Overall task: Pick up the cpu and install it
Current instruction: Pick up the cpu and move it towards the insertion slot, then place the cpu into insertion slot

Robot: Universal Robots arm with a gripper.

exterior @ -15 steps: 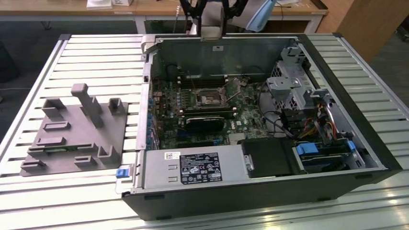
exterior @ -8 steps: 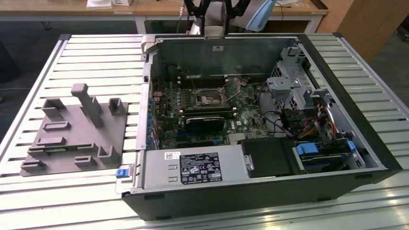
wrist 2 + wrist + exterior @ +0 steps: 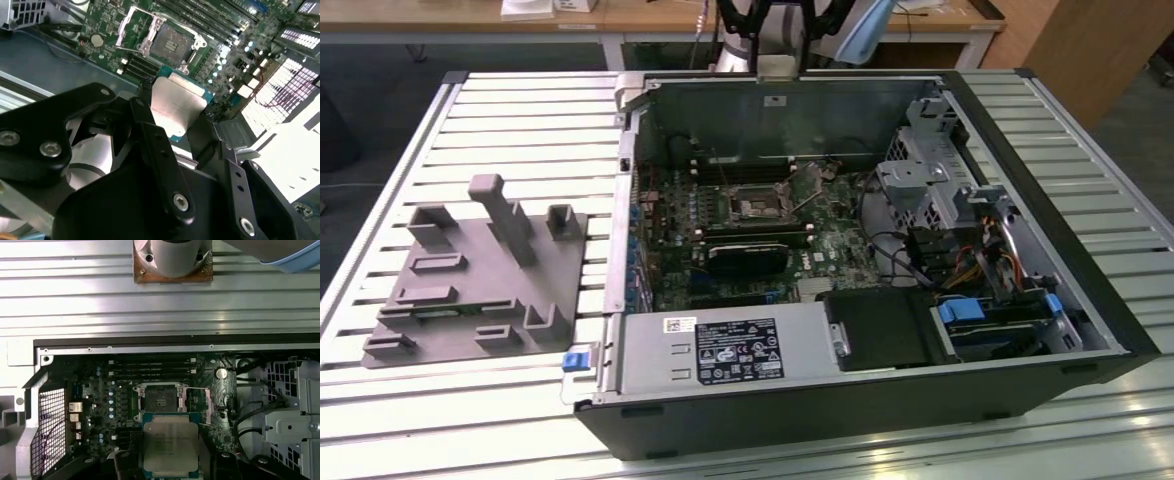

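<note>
The hand is clamped on the cpu, with black fingers against opposite edges and the silver top showing in both wrist views. The chip is held in the air over the open computer case, apart from the socket, whose metal frame stands open. A grey tray sits on the slatted worktop beside the case

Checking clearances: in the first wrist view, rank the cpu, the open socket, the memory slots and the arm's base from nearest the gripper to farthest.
1. cpu, held in the gripper.
2. open socket, just beyond the cpu.
3. memory slots, past the open socket.
4. arm's base, outside the case.
</note>
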